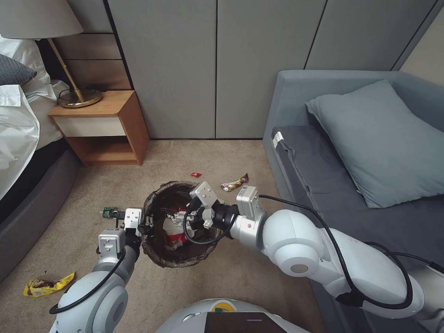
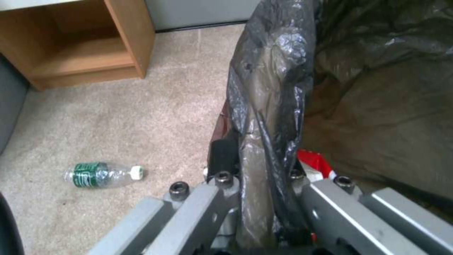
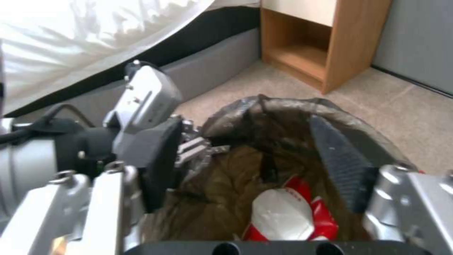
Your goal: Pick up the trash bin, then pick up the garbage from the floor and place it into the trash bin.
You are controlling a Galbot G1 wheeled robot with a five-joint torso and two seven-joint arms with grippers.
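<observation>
The trash bin (image 1: 159, 256), lined with a dark bag, sits in front of me. My left gripper (image 1: 144, 225) is shut on its near-left rim (image 2: 264, 106), liner pinched between the fingers. Over the bin's mouth, my right gripper (image 1: 196, 217) is open with nothing between its fingers (image 3: 339, 159). Below it, inside the bin, lies a red-and-white packet (image 3: 288, 216). On the carpet lie more garbage: a small green-labelled bottle (image 2: 101, 174) left of the bin, a red scrap (image 1: 196, 175), a gold-and-red wrapper (image 1: 234, 183) beyond it, and a yellow wrapper (image 1: 46, 285) at near left.
A wooden nightstand (image 1: 108, 129) with a lamp stands at the back left beside the bed (image 1: 18, 138). A grey sofa (image 1: 351, 175) with a cushion runs along the right. Grey cabinet doors (image 1: 212, 69) close the back. Open carpet surrounds the bin.
</observation>
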